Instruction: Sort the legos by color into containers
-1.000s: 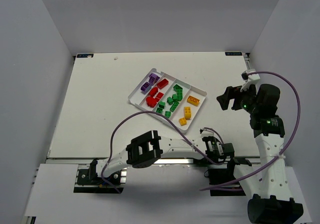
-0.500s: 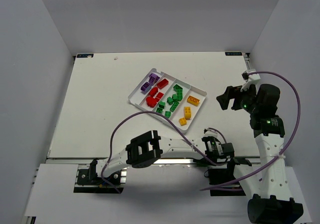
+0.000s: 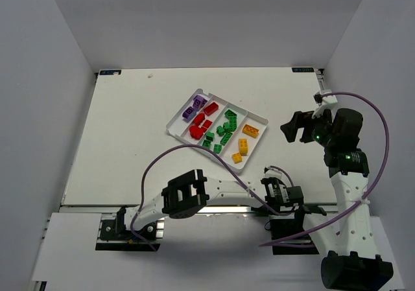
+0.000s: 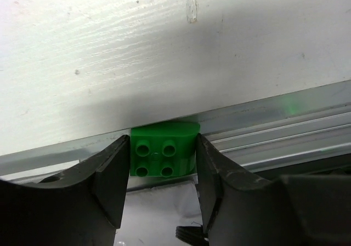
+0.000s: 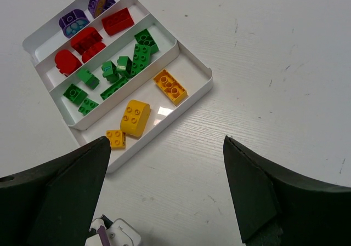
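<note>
The white tray [image 3: 170, 128] lies at table centre with four compartments holding purple legos [image 3: 194, 106], red legos [image 3: 201, 124], green legos [image 3: 224, 128] and yellow legos [image 3: 245, 142]. My left gripper [image 3: 288, 197] is low at the table's near edge. In the left wrist view its jaws [image 4: 162, 144] press both sides of a green lego [image 4: 163, 150] lying on the metal edge rail. My right gripper [image 3: 292, 128] is open and empty, raised to the right of the tray. Its wrist view [image 5: 167, 142] looks down on the tray [image 5: 203, 73] and its yellow legos [image 5: 135, 117].
The metal rail [image 4: 285, 131] runs along the table's near edge, with a drop below it. White walls enclose the table on three sides. A purple cable [image 3: 194, 150] arcs over the left arm. The table's near edge is close under the left gripper.
My left gripper has shifted very slightly at the near edge. The right arm and the tray's legos have not moved.
</note>
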{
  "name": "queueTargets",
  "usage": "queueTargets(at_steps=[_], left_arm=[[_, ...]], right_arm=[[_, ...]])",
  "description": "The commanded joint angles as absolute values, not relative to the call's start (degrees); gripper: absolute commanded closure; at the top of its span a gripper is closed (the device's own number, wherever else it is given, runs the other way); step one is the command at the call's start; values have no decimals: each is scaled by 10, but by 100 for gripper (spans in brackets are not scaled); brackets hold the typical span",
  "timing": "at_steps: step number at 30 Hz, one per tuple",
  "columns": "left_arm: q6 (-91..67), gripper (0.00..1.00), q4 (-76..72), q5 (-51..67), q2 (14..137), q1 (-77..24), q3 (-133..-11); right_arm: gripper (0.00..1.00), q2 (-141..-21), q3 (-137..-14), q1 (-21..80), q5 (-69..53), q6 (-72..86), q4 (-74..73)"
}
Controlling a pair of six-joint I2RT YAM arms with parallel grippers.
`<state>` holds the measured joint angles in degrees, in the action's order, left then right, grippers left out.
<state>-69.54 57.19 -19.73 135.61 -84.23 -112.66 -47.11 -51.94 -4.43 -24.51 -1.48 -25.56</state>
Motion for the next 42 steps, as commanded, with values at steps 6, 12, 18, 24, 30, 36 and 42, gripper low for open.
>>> queueTargets(at_steps=[6,12,18,24,30,36,42], left_arm=[[-726,79,616,-248,1277,-845,-1189],[-742,79,624,-272,1238,-840,-1180],[-736,79,615,-282,1194,-817,-1137],[-703,65,570,-188,1199,-808,-1100],[-707,40,521,-124,1230,-816,-1073],[-715,36,511,-120,1261,-816,-1092],[-745,35,505,-106,1288,-817,-1090]], right_arm=[[12,-472,-538,-47,-269,-1,-245],[12,-470,-541,-47,-276,15,-248],[12,-470,-540,-47,-274,17,-250],[12,-468,-536,-47,-271,17,-250],[12,-468,-526,-47,-268,20,-249],[12,-465,-522,-47,-260,18,-251],[12,-464,-518,-47,-258,20,-250]])
